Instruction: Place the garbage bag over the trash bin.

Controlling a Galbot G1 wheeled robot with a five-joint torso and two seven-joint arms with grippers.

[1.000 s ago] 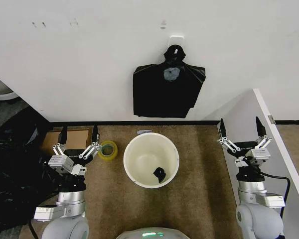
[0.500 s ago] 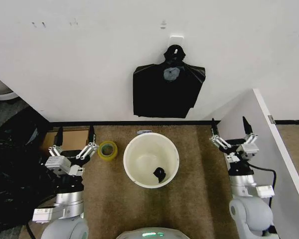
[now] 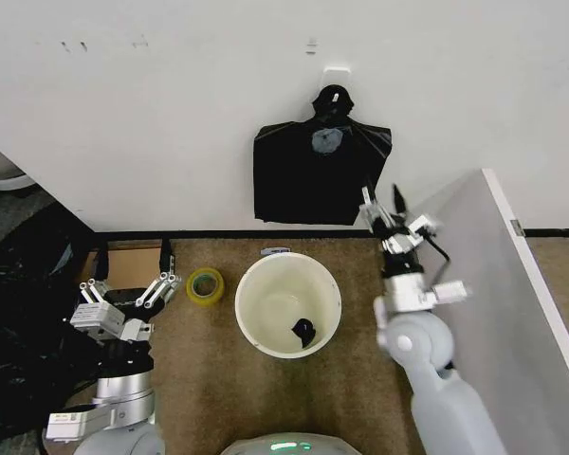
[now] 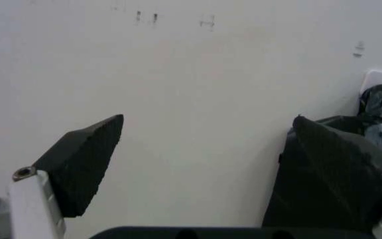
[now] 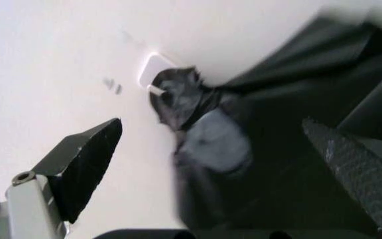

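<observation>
The trash bin [image 3: 240, 305], a round white bucket with a cream inside, stands on the brown floor with a small black scrap [image 3: 303, 332] at its bottom. The garbage bag, a squarish black one with a knotted top [image 3: 313, 175], hangs from a wall hook above the bin. My right gripper [image 3: 381, 199] is open and raised by this bag's lower right corner. In the right wrist view its open fingers frame the knot [image 5: 181, 97]. My left gripper [image 3: 133, 261] is open, raised and left of the bin, facing the wall [image 4: 204, 124].
A yellow tape roll [image 3: 205, 284] lies just left of the bin, with a flat cardboard piece [image 3: 137, 261] beside it. A big dark heap of black material [image 3: 24, 322] fills the left side. A tall white panel [image 3: 512, 284] stands at the right.
My right arm swung up and left from beside the white panel to the hanging bag's lower right corner. The left gripper rose slightly and drifted left.
</observation>
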